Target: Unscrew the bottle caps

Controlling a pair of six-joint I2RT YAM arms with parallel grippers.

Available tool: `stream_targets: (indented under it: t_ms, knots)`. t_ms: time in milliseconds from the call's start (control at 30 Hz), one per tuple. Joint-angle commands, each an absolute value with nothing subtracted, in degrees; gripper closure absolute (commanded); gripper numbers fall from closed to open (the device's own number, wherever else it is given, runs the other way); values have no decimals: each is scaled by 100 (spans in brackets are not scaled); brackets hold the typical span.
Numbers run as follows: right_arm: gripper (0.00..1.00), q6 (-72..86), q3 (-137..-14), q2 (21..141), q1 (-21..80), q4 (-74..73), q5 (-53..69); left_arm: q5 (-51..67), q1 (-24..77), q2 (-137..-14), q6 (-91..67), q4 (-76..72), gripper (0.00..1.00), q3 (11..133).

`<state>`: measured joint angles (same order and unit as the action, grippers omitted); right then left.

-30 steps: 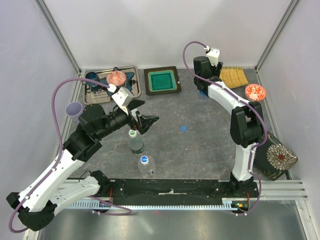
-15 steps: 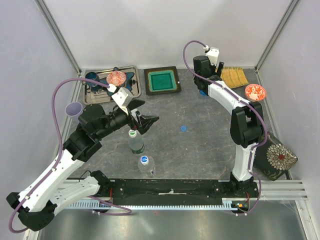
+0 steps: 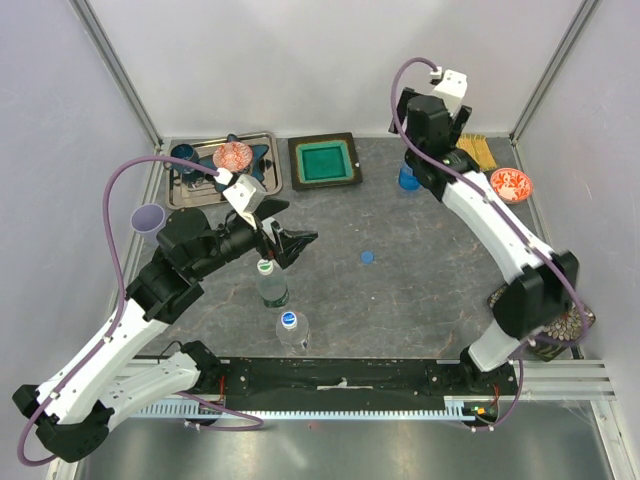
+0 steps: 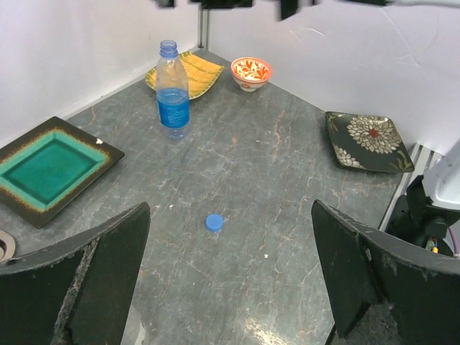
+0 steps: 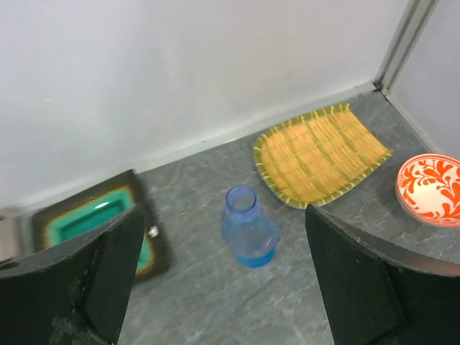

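The blue-tinted bottle is stood upright at the far side of the table, its long axis vertical and its neck pointed straight up with no cap on it. It is placed just beside the yellow woven tray and near the square teal plate. A loose blue cap is laid flat on the bare table, well apart from that bottle.

The right end effector is held above the blue-tinted bottle with its fingers spread wide and nothing gripped; the open neck is seen between them from above.

Two clear bottles are seen near the left arm, both apparently upright, caps uppermost. The green-and-white cap is screwed on one; the blue-and-white cap is screwed on the other, nearer the arm bases.

The left end effector is held just beyond the green-capped bottle and off the table, released, with nothing between its fingers. It is aimed across the table toward the loose cap and the blue-tinted bottle.

A red-patterned bowl and a dark floral plate are placed along the right side. A lilac cup and a metal tray holding another red-patterned bowl are placed at the far left.
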<state>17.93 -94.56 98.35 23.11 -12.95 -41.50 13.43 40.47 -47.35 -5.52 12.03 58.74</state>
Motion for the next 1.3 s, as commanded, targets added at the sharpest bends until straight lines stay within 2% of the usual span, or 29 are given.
stream_targets:
  t_ms: [0, 67, 167, 200, 300, 400, 900, 1267]
  knots:
    - [2, 2039, -8705, 8580, 2715, -1310, -3799, 820, 4043, -4597, -598, 1178, 0, 5977]
    - [2, 1995, -8299, 8054, 3126, -978, -3114, 433, 4043, -4492, -606, 1256, 0, 6011]
    - [4, 1793, -7726, 7735, 3750, -721, -1958, -875, 4043, -4298, -676, 1485, 0, 6082]
    - [4, 1810, -7621, 7734, 3875, -738, -1708, -1705, 4034, -4237, -738, 1564, 0, 6117]
    - [5, 1960, -7629, 7910, 4350, -887, -1205, -3061, 4034, -4061, -782, 1941, 0, 6249]
    - [5, 1978, -7716, 8164, 4728, -818, -959, -3742, 4034, -3841, -861, 2240, 0, 6258]
    - [2, 2065, -8990, 9720, 5563, -633, -852, -3964, 4034, -3278, -1310, 2918, 0, 6012]
    - [2, 2065, -9132, 10309, 5695, -756, -958, -3903, 4034, -3173, -1310, 2944, 0, 5906]
